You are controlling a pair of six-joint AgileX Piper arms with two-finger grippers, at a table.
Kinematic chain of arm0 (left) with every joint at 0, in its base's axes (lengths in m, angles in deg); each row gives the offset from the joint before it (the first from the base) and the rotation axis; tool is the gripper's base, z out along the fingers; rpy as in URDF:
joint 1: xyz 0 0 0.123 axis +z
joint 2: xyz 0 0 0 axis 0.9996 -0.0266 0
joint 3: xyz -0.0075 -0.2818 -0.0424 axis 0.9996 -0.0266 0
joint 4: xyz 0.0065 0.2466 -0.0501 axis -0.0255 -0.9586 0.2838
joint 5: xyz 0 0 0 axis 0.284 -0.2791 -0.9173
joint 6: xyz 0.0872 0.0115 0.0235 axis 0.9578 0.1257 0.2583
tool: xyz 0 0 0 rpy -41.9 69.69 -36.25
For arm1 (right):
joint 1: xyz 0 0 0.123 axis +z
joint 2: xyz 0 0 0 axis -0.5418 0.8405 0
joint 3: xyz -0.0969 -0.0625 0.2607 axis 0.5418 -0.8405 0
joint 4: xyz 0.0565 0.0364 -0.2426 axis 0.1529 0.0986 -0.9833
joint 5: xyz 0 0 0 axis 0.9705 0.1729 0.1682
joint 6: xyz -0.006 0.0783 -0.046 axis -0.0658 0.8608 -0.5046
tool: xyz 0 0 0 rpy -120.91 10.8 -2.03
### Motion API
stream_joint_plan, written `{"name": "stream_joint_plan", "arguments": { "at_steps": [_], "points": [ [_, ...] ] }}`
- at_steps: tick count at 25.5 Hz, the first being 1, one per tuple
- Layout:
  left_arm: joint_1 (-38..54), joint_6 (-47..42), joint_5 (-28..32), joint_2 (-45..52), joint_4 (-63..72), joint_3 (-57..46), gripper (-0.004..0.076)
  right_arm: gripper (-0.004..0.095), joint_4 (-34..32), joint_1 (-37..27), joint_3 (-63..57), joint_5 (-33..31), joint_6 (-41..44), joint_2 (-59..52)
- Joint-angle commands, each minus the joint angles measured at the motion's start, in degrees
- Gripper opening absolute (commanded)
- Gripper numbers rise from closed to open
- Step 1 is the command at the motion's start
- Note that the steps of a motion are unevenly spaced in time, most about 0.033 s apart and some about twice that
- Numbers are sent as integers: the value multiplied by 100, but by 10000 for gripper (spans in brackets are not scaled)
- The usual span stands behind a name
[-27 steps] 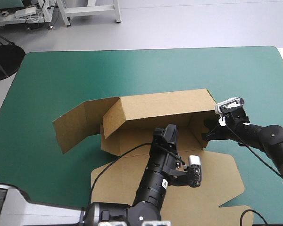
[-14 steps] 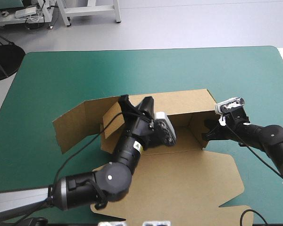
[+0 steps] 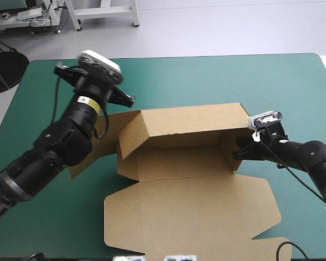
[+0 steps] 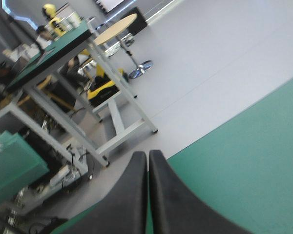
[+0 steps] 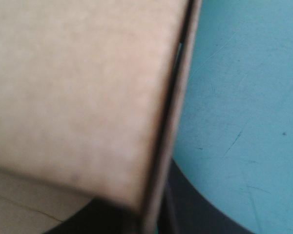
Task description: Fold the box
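The brown box (image 3: pixel 179 138) stands mid-table with its back and end walls raised, and its lid (image 3: pixel 190 212) lies flat toward the near edge. A side flap (image 3: pixel 111 128) spreads to the left, partly behind my left arm. My left gripper (image 3: pixel 126 101) is raised above the box's far left corner, apart from the board. In the left wrist view its black fingers (image 4: pixel 147 163) meet shut, holding nothing. My right gripper (image 3: pixel 240 150) is at the box's right end wall. The right wrist view shows the board's edge (image 5: pixel 173 112) running between the nearly shut gripper (image 5: pixel 154 217).
Bare teal-green cover (image 3: pixel 217 79) stretches from the box to the table's far edge and to the right (image 5: pixel 239 107) of the gripped wall. The left arm's body hangs over the table's left part.
My left arm has lifted away from the box's inside and swung up to the far left, now pointing across the table. The right gripper has stayed on the end wall.
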Motion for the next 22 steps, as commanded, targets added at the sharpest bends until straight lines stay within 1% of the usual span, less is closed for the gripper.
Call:
{"name": "stream_joint_plan", "arguments": {
  "at_steps": [1, 5, 8, 11, 15, 16, 17, 18, 19, 20, 21, 22],
  "points": [
    [683, 320, 248, 311, 715, 358, -3, -11, -736, 11, 467, -583, 480, -98],
    [1493, 1042, 310, 395, 1829, 383, -3, -11, -1432, 11, 1004, -854, 1222, -87],
    [2121, 1609, 310, 407, 2932, 383, -3, -11, -1880, 11, 1459, -1213, 1713, -87],
    [2768, 2152, 310, 407, 4054, 383, -3, -11, -2233, 11, 1941, -1804, 2189, -31],
    [3736, 2990, 202, 407, 5564, 383, -3, -9, -2359, 11, 2528, -2626, 2713, 297],
    [4236, 3529, 28, 407, 6271, 383, -3, -9, -2404, 60, 2842, -3037, 2937, 560],
    [4429, 3705, -59, 407, 6539, 383, -3, -9, -2490, 108, 2988, -3197, 3062, 673],
    [4891, 4099, -310, 407, 7142, 383, -3, -9, -2744, 281, 3271, -3475, 3349, 968],
    [5101, 4281, -443, 407, 7392, 383, -3, -9, -2847, 369, 3378, -3567, 3484, 1117],
    [5457, 4457, -676, 397, 7699, 383, -3, -9, -3076, 595, 3645, -3788, 3707, 1410],
    [5628, 4506, -786, 386, 7797, 383, -3, -9, -3139, 713, 3755, -3866, 3810, 1523],
    [5917, 4551, -1079, 360, 7971, 383, -3, -7, -3239, 906, 3988, -3889, 4046, 1769]
  ]
}}
